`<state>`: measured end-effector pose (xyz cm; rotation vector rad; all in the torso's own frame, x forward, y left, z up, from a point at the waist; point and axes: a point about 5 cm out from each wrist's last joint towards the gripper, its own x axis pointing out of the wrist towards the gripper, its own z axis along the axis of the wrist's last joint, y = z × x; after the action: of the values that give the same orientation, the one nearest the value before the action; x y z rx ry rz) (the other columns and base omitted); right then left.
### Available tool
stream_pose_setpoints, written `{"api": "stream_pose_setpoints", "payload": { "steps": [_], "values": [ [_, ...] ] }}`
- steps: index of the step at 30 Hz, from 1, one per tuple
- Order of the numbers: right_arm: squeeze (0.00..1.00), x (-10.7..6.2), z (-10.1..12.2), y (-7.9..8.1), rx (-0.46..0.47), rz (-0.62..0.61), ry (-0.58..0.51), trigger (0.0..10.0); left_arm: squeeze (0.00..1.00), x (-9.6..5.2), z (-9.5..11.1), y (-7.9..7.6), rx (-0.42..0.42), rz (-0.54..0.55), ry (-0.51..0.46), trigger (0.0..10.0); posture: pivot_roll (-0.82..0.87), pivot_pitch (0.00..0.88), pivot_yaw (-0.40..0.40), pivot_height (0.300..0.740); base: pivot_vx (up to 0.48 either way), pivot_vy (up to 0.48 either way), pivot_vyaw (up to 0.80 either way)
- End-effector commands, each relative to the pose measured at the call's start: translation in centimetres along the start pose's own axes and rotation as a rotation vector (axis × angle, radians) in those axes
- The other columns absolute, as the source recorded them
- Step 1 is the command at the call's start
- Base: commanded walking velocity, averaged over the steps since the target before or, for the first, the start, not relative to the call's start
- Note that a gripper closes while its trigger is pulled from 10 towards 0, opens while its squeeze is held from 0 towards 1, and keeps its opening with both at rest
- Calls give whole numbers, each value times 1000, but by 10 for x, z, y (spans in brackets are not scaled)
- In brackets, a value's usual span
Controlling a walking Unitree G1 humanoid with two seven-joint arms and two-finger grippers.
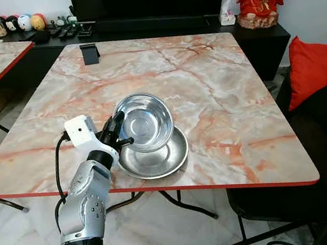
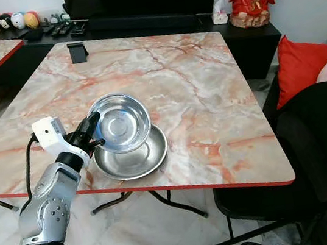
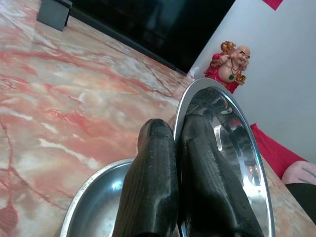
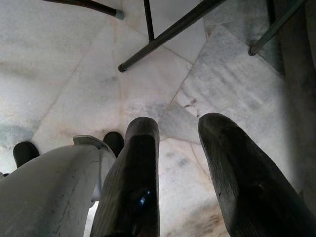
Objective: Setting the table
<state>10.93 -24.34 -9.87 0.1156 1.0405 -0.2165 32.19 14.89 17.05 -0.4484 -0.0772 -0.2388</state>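
Item, near-left table edge: left gripper (image 1: 118, 135), on the silver left arm reaching up over the red-trimmed front edge of the marble table (image 1: 220, 89); its two black fingers (image 3: 148, 187) are closed tight together on the near-left rim of the steel bowl (image 1: 146, 122), one finger inside the rim and one outside as the left wrist view presents it. Item, just beyond the gripper: the steel bowl, tilted steeply so its mouth faces up and toward the robot, lower edge resting in or just above the steel plate (image 1: 168, 155); contact between the two cannot be settled. Item, under the bowl: the steel plate, lying flat near the front edge of the table, left of centre. Governing relation: the bowl lies directly ahead and slightly right of the left gripper, pivoting about the pinched rim, so levelling it onto the plate appears to call for a roll of the left wrist rather than a reach. Risk, as a judgement: a thin-rim pinch on polished steel may slip. Item, far right and low: right gripper (image 4: 180, 163), hanging beside the robot's body over the pale floor tiles, fingers spread apart, holding nothing, well away from the bowl; the left arm is plainly the nearer.
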Motion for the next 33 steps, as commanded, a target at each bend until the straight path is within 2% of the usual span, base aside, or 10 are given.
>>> {"api": "stream_pose_setpoints", "payload": {
  "steps": [1, 5, 12, 26, 29, 33],
  "values": [
    [0, -1, -2, -2, -5, -5, 8, 10000, 0, 0, -1, -3, -4, -20, 9, 10000, 84, 0, -60, 715, 0, 0, 0],
    [0, -1, -2, -2, -7, -3, 7, 10000, 0, 1, -1, -4, 6, -25, 8, 10000, 85, 0, -57, 715, 0, 0, 0],
    [0, -1, -4, -2, -13, -2, 10, 10000, 0, 0, -2, -3, 24, -23, 15, 10000, 83, 0, -53, 715, 0, -312, 0],
    [0, -1, -4, -1, -9, 1, 10, 10000, 0, 1, -1, -4, 39, -26, 15, 10000, 79, 0, -47, 715, 0, 0, 0],
    [0, -1, -3, -1, -9, 2, 11, 10000, 0, 1, -2, -4, 43, -23, 18, 10000, 80, 0, -47, 715, 0, -480, 0],
    [0, -1, -3, -1, -11, 4, 10, 10000, 0, 2, -1, -1, 30, -6, 15, 10000, 83, 0, -51, 715, 0, 0, 0]
  ]
}}
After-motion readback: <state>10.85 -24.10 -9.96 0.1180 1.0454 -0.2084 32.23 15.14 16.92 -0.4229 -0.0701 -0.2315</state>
